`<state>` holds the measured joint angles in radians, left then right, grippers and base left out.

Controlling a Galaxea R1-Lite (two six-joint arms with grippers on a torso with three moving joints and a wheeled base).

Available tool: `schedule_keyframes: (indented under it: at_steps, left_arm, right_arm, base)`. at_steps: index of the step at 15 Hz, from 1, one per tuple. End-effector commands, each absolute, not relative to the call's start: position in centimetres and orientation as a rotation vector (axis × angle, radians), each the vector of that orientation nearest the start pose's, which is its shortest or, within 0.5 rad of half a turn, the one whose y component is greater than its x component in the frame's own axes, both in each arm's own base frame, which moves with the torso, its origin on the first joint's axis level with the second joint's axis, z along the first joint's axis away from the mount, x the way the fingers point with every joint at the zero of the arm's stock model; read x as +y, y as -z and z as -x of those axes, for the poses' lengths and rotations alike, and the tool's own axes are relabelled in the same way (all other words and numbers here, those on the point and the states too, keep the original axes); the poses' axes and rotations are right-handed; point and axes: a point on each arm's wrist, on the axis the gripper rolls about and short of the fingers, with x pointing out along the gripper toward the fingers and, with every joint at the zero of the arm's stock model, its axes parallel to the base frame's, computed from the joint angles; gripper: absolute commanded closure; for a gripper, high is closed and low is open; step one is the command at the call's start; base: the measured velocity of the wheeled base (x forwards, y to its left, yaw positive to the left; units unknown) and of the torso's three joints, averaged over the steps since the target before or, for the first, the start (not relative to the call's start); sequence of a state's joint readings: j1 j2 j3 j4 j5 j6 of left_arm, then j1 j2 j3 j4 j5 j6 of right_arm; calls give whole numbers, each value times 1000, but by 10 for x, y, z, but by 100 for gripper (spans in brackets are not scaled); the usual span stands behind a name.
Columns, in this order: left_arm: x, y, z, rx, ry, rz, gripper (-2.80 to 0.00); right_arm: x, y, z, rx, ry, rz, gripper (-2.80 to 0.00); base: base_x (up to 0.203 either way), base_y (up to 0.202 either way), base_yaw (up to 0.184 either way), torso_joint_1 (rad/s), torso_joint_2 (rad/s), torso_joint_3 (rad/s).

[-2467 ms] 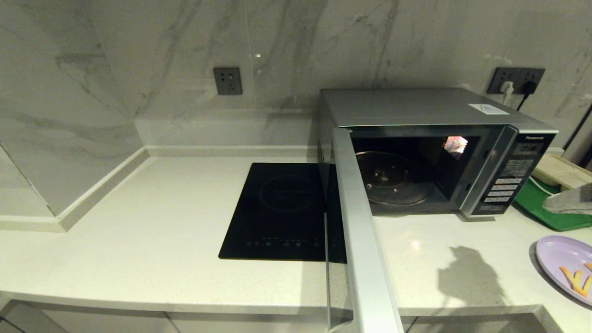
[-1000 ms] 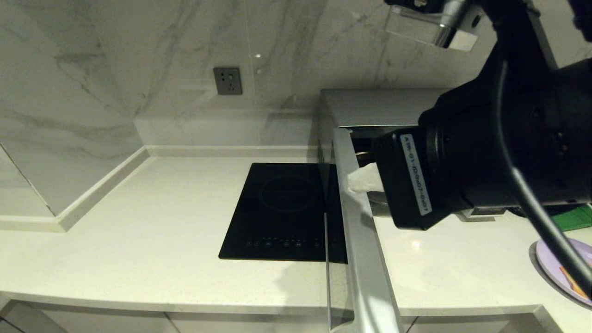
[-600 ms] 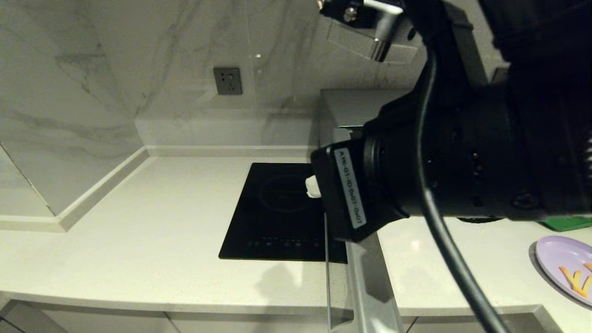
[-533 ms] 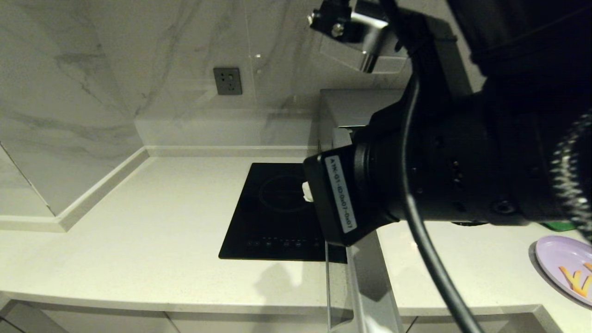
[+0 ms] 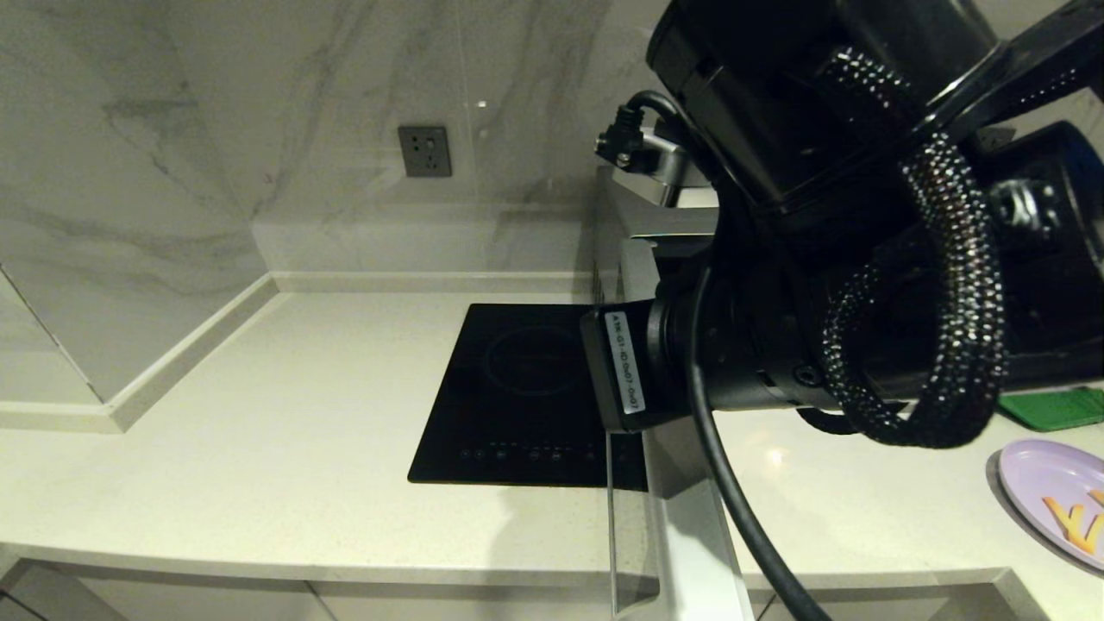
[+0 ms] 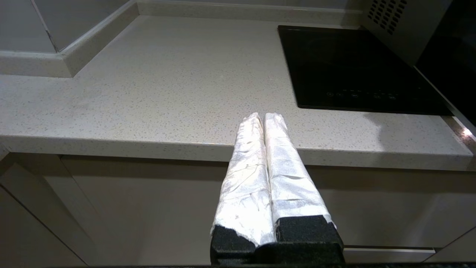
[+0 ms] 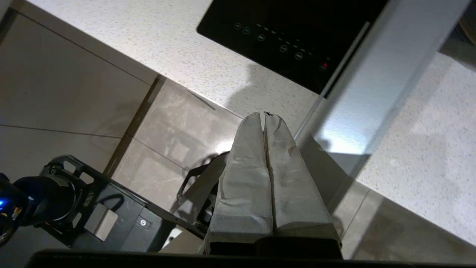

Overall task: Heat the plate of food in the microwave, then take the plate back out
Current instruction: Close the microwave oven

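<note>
Beside the open microwave door (image 7: 375, 93), the right gripper (image 7: 264, 116) hangs closed, empty, its fingers hidden from the head view.

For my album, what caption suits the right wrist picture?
Shut right gripper beside the open microwave door.

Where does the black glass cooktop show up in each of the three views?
Head view: black glass cooktop mid-counter, just left of the open microwave door, partly behind the right arm.
Left wrist view: cooktop beyond the shut left gripper.
Right wrist view: cooktop past the shut right gripper.
Shared landmark: its row of touch buttons.
</note>
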<state>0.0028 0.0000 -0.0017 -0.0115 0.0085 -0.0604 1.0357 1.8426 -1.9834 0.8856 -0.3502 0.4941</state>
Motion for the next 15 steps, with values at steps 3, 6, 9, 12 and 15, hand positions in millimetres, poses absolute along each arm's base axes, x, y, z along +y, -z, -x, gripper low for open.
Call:
schedule_keyframes:
  at_steps: [3,6,9,12,15]
  left_arm:
    - [0,-77,23,-14,-12,61,0]
    - [0,-77,23,-14,-12,61,0]
    - [0,-77,23,-14,-12,61,0]
    - [0,-77,23,-14,-12,61,0]
    - [0,-77,23,-14,-12,61,0]
  right_arm:
    - [265,-316,-168,761,-443,1,0]
    - [265,-311,-169,776,-435,14,0]
    - [262,-306,-170,795,-405,3,0]
    - [250,-301,-165,803,-341,5,0]
    - [231,-306,-167,772,-256,-35,0]
  base:
    - [0,0,0,0,0,0]
    - [0,0,0,0,0,0]
    - [0,0,0,0,0,0]
    - [0,0,0,0,0,0]
    - [0,0,0,0,0,0]
